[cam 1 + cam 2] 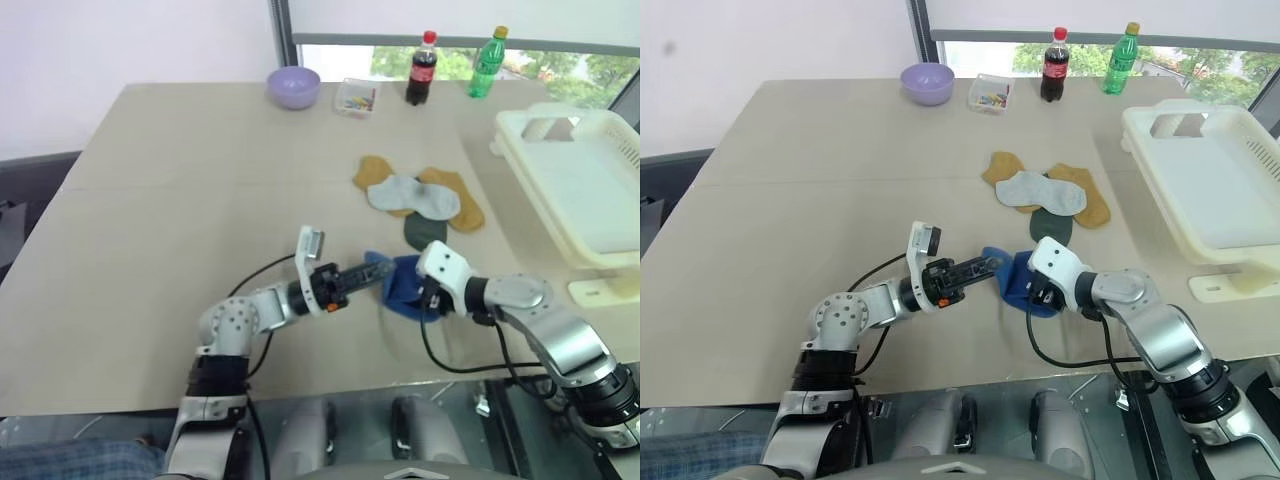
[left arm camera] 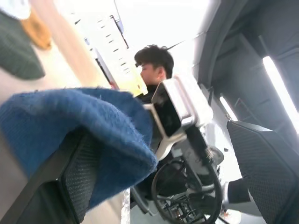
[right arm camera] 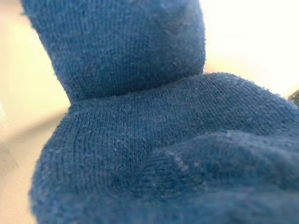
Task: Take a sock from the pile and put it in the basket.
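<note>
The blue sock [image 1: 402, 283] hangs just above the table's front middle, between my two grippers. My right gripper [image 1: 424, 296] is shut on its bunched end, and the knit fabric [image 3: 131, 130] lies right against that wrist camera. My left gripper [image 1: 376, 271] points across at it with its jaws wide open. The sock [image 2: 79, 121] drapes over one of its fingers [image 2: 77, 177]. The pile [image 1: 420, 196] of mustard, light grey and dark green socks lies behind, mid-table. The cream basket [image 1: 585, 190] stands at the table's right edge.
A lilac bowl [image 1: 293, 86], a small clear box [image 1: 357, 97], a cola bottle [image 1: 421, 68] and a green bottle [image 1: 487, 62] line the far edge. A person [image 2: 154, 65] shows in the left wrist view, beyond my right wrist.
</note>
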Available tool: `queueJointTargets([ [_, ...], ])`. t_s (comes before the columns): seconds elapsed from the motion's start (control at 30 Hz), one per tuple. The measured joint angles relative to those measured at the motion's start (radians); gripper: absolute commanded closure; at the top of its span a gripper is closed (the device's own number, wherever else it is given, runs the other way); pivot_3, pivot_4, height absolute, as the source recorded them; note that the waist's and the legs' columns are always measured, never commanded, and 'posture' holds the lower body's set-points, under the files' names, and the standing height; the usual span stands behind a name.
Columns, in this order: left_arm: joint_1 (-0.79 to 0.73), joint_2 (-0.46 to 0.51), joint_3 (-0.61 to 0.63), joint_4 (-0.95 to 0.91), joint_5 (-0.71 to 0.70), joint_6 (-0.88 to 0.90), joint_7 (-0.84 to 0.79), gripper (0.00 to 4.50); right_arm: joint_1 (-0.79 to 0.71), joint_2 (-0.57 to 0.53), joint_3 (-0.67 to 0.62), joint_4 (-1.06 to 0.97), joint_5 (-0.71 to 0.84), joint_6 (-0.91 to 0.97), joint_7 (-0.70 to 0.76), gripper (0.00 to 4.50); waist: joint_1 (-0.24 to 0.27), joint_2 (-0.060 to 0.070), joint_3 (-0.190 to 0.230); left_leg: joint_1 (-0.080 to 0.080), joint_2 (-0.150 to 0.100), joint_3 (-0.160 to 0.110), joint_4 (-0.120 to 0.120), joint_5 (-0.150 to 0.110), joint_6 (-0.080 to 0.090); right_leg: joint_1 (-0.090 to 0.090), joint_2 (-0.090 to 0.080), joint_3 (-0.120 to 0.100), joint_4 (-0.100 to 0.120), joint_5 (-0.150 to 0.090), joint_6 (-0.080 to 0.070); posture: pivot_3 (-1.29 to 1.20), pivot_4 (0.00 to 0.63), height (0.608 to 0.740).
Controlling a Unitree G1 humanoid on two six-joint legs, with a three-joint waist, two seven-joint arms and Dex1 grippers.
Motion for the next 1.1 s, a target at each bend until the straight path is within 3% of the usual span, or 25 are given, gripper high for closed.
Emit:
queueJointTargets([
  [0.4,-0.056,-0.013,-0.092,0.076,0.06,-0.036,-0.06,0.06,-0.005,-0.007,0.001,-0.021,0.001,0.027,0.005,2.16,0.0,0.0,0.0,0.0,0.0,0.0,0.0,0.0,0.0,0.0,0.001,0.0,0.0,0.0,0.0,0.0,0.15,0.733],
  [0.5,-0.066,-0.015,-0.119,0.111,0.085,-0.053,-0.089,0.0,0.001,-0.016,-0.011,-0.044,0.022,0.052,0.016,1.45,0.002,0.0,0.0,-0.001,0.0,0.0,0.0,0.0,0.0,0.0,0.001,0.0,0.0,0.0,0.0,0.0,0.15,0.733],
  [0.6,-0.078,-0.021,-0.136,0.146,0.106,-0.07,-0.116,0.0,0.017,-0.047,-0.025,-0.09,0.053,0.087,0.032,0.14,0.001,0.0,0.0,-0.001,0.0,0.0,0.0,0.0,0.0,0.0,0.001,0.0,0.0,0.0,0.0,0.0,0.15,0.733],
  [0.63,-0.084,-0.024,-0.139,0.154,0.115,-0.074,-0.125,0.0,0.025,-0.055,-0.029,-0.104,0.058,0.095,0.033,0.05,0.001,0.0,0.0,-0.001,0.0,0.0,0.0,0.0,0.0,0.0,0.001,0.0,0.0,0.0,0.0,0.0,0.15,0.733],
  [0.83,-0.097,-0.036,-0.165,0.18,0.141,-0.086,-0.155,0.0,0.071,-0.14,-0.059,-0.167,0.071,0.119,0.039,0.05,0.003,0.0,0.001,-0.001,0.0,0.0,0.0,0.0,0.0,0.0,0.001,0.0,0.0,0.0,0.0,0.0,0.15,0.733],
  [1.1,-0.099,-0.035,-0.177,0.182,0.158,-0.085,-0.19,0.0,0.223,-0.202,-0.413,-0.252,0.296,0.274,0.092,0.05,0.001,-0.001,0.001,-0.001,0.0,-0.001,0.001,0.0,0.001,0.0,0.001,0.0,0.0,0.0,0.0,0.0,0.15,0.733],
])
